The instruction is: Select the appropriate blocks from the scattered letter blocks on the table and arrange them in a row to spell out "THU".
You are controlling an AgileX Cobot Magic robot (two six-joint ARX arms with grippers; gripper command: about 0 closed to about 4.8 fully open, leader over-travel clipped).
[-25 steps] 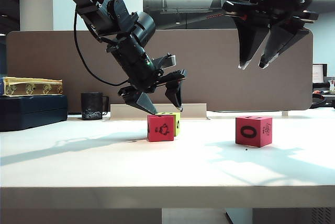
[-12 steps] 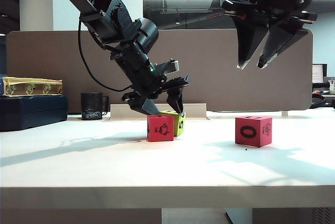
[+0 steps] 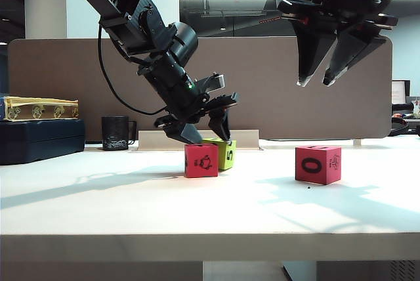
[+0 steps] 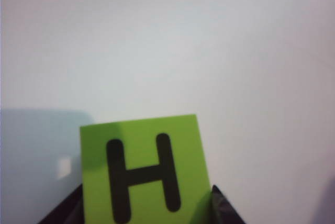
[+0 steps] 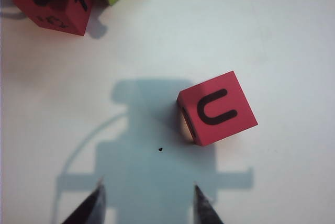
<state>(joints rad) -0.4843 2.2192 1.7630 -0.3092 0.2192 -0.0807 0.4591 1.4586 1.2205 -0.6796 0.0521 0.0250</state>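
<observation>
In the left wrist view a lime green letter block point(image 4: 144, 171) shows an H on top, and my left gripper point(image 4: 146, 211) is shut on it, a dark finger pressed to each side. From the exterior view the left gripper point(image 3: 209, 136) reaches down over this green block point(image 3: 225, 154), which stands just behind a red block point(image 3: 201, 160) bearing a small picture. A second red block point(image 3: 318, 163) sits apart to the right; its top reads U point(image 5: 217, 115). High above it, my right gripper point(image 3: 315, 83) hangs open and empty point(image 5: 148, 193).
A black mug point(image 3: 115, 132) stands at the back left beside a dark case point(image 3: 39, 140) with a patterned box point(image 3: 41, 108) on it. A brown partition panel point(image 3: 275, 90) closes the back. The table's thick pale front edge point(image 3: 210, 247) runs along the near side.
My left gripper has come down and its jaws have narrowed onto the green block, which has turned a little and now shows a 5 on its side. The right arm has stayed still.
</observation>
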